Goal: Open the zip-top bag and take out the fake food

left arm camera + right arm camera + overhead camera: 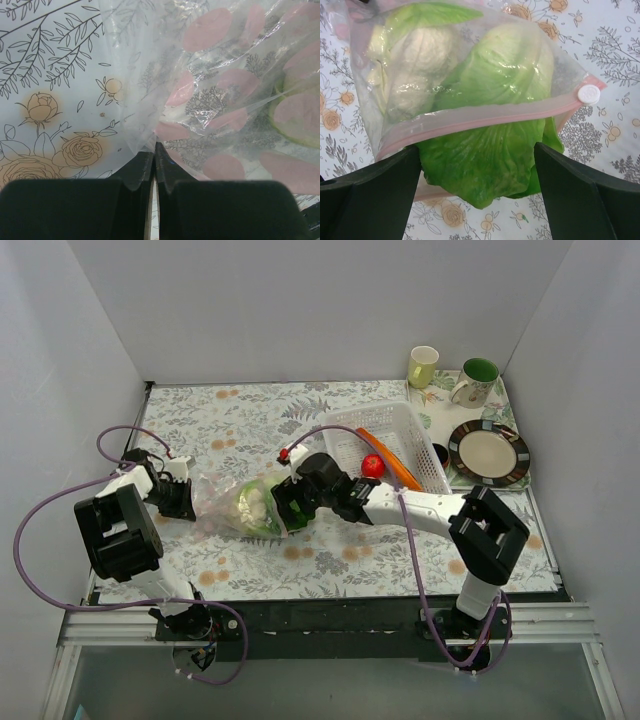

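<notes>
The floral desk (330, 560) sits between white walls. Mid-desk lies the zip-top bag (225, 502). My left hand (154, 150) pinches its closed end, I judge to anchor it. My right hand (476, 150) gapes around protruding lettuce (480, 180), and cauliflower (420, 55) sits inside. The basket (428, 450) holds a red piece (372, 465) and an orange piece (400, 469).

the table (330, 560) is covered with a pale cloth printed with grey ferns and orange roses. the zip-top bag (215, 505) lies on it left of centre, with its pink-stripped mouth turned to the right. a white perforated basket (425, 445) sits toward the back right. just beside it, a leafier mat (445, 405) carries a dark-rimmed plate (488, 452) and a white mug with a green inside (476, 382). a pale yellow mug (423, 367) stands at the mat's back corner.
</notes>
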Controlling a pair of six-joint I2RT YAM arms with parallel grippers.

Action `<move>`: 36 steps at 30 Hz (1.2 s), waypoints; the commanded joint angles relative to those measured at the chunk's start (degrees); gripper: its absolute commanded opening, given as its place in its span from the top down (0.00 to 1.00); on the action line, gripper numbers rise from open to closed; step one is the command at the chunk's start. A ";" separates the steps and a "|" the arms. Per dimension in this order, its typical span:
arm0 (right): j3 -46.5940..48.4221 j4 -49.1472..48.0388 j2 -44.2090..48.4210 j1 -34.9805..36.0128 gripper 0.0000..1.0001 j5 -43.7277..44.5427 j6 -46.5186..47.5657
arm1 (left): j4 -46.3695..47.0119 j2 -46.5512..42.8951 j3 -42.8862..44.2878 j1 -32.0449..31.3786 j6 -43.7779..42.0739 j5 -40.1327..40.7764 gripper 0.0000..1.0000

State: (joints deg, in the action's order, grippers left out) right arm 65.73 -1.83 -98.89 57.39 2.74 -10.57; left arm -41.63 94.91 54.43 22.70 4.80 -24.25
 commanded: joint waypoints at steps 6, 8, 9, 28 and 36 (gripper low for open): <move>-1.22 -4.95 -2.27 1.15 0.58 1.56 0.28 | 1.46 -0.78 -1.61 -0.02 -1.72 3.51 1.00; -2.36 -3.81 -0.96 1.24 0.94 2.97 0.55 | 1.55 -0.52 -1.44 -0.02 -1.72 3.60 1.00; -2.80 -3.02 -0.26 1.32 0.99 3.75 0.81 | 1.64 -0.43 -1.35 -0.02 -1.81 3.51 1.00; 4.75 26.25 22.07 1.16 0.99 4.11 4.76 | 3.66 1.33 -1.35 -0.02 -2.25 6.32 1.00; 1.68 23.55 31.21 -9.72 0.99 20.04 7.58 | 2.96 2.29 -0.56 -0.02 -1.63 5.35 1.00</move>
State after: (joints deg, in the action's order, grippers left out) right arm 67.55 26.44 -71.07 55.07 14.37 -5.52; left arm -40.91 94.85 54.11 22.68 4.71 -24.01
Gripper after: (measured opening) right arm 0.064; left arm 0.009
